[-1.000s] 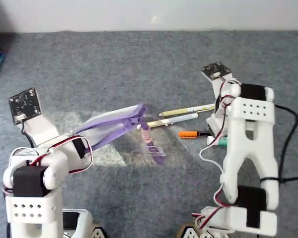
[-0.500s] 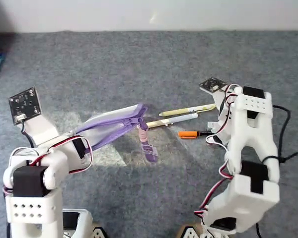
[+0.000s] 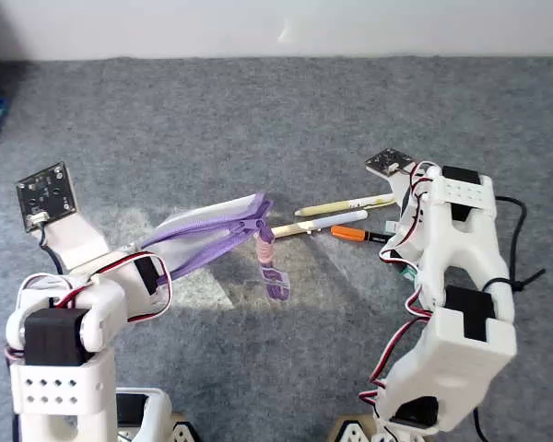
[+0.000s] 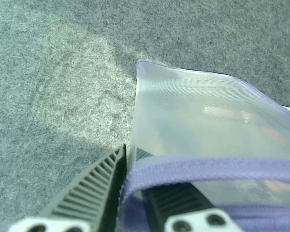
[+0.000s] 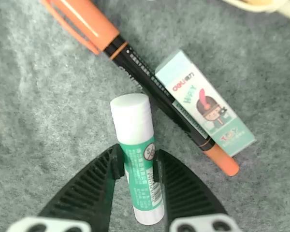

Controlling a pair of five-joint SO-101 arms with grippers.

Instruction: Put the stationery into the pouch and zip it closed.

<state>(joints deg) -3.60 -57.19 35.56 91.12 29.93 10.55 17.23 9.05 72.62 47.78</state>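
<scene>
Eraser [image 5: 210, 110] with cartoon-figure label

Likely a robotics lab bench: grey felt mat [image 3: 258, 120] on the table, plain white wall [image 3: 258, 28] far behind, white plastic arms [image 3: 456, 276] near.

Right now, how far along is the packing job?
Early. Done: the left jaws hold the pouch by its rim; nothing is clearly inside it. In hand: the right jaws grip the glue stick, apparently not lifted yet. Left: orange pen, eraser, yellow pen, white pen, then zipping.
</scene>
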